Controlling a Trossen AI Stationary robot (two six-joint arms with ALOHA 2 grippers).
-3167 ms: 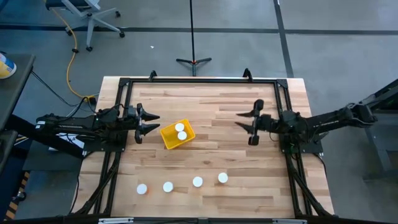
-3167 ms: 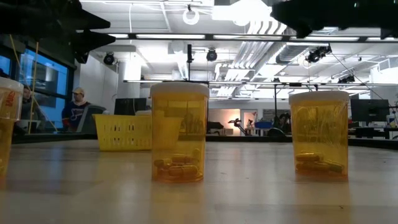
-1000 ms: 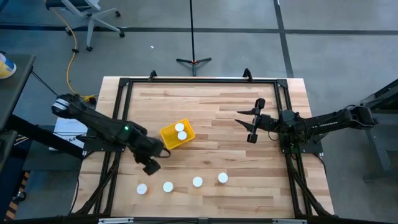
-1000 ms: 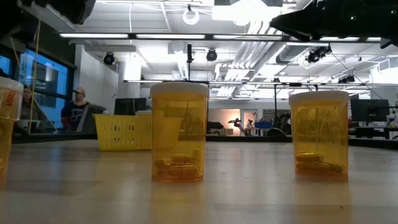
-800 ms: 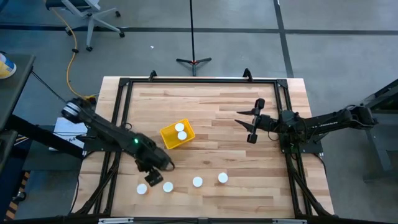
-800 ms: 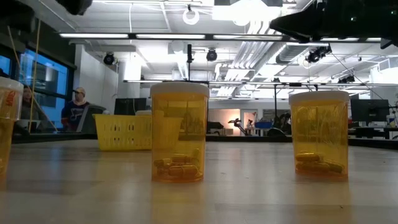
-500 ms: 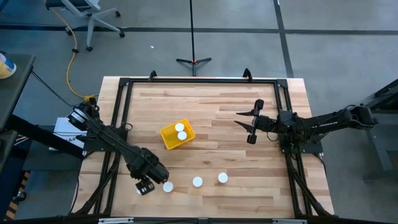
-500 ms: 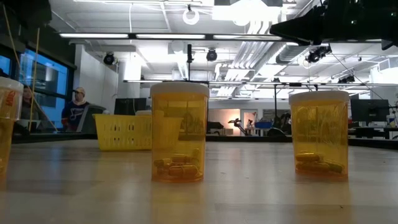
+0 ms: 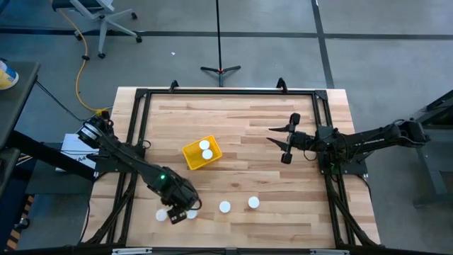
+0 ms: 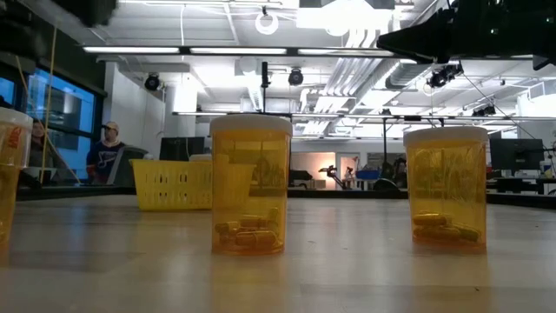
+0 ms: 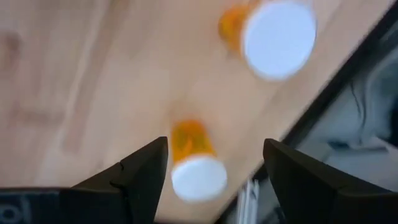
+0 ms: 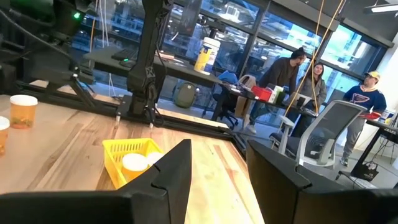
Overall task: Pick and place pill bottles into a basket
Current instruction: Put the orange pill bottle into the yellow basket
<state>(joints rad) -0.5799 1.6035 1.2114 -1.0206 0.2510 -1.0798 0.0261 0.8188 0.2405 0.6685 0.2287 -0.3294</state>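
Pill bottles point(image 10: 251, 185) are translucent amber-orange with white caps and yellowish pills inside. Basket point(image 9: 201, 153) is bright yellow with slotted walls, and the table point(image 9: 241, 127) is light wood in striped planks. Both arms and the frame point(image 9: 226, 91) around the table are black.

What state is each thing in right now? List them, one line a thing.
basket: on the table, holding two bottles.
bottles in the basket: two, caps on and facing up.
bottles on the table: four, upright, capped, none gripped.
left gripper: open, empty, above the left end of the bottle row.
right gripper: open, empty, waiting above the table's right side.
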